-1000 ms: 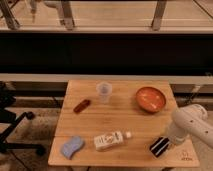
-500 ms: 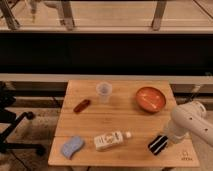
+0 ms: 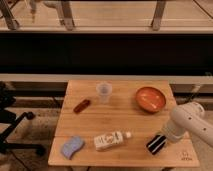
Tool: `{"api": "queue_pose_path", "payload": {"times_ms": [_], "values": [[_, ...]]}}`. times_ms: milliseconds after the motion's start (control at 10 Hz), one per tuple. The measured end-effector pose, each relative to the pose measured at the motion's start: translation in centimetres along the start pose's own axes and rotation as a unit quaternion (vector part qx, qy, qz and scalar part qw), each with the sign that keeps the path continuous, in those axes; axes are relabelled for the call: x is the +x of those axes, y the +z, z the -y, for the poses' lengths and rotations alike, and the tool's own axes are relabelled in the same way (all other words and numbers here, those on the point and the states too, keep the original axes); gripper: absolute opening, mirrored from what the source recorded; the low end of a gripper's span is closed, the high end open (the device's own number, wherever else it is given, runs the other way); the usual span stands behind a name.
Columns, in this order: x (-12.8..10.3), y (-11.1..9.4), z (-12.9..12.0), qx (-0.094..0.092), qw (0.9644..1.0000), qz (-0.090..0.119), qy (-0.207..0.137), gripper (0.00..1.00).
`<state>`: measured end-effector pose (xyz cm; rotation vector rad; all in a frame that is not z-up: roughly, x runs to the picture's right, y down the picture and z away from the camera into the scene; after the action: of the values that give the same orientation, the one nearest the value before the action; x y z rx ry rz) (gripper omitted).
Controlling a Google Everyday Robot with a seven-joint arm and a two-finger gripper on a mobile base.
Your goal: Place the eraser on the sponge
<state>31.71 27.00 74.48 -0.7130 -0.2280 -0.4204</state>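
The eraser (image 3: 156, 144), a black block with white stripes, is held tilted in my gripper above the wooden table (image 3: 125, 120) near its front right corner. My gripper (image 3: 165, 136) is at the end of the white arm (image 3: 190, 125) that reaches in from the right. It is right at the eraser's upper right end, and the arm hides how it meets the block. The light-blue sponge (image 3: 73, 147) rests near the table's front left corner, far from the gripper.
A white labelled bottle (image 3: 111, 140) lies on its side between sponge and eraser. A clear plastic cup (image 3: 103, 92), a reddish-brown oblong thing (image 3: 82, 106) and an orange bowl (image 3: 150, 98) sit further back. A black chair base (image 3: 12, 127) stands left of the table.
The arm and the eraser at its tip have shifted slightly left and a little further over the table. Everything else stays put.
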Motion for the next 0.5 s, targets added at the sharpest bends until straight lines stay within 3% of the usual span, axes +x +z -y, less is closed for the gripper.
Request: {"api": "queue_pose_path", "payload": {"times_ms": [200, 500], "values": [[-0.1, 0.2, 0.3, 0.000, 1.0000, 0.004, 0.001, 0.02], [-0.3, 1.0, 1.1, 0.004, 0.9999, 0.015, 0.000, 0.09]]}}
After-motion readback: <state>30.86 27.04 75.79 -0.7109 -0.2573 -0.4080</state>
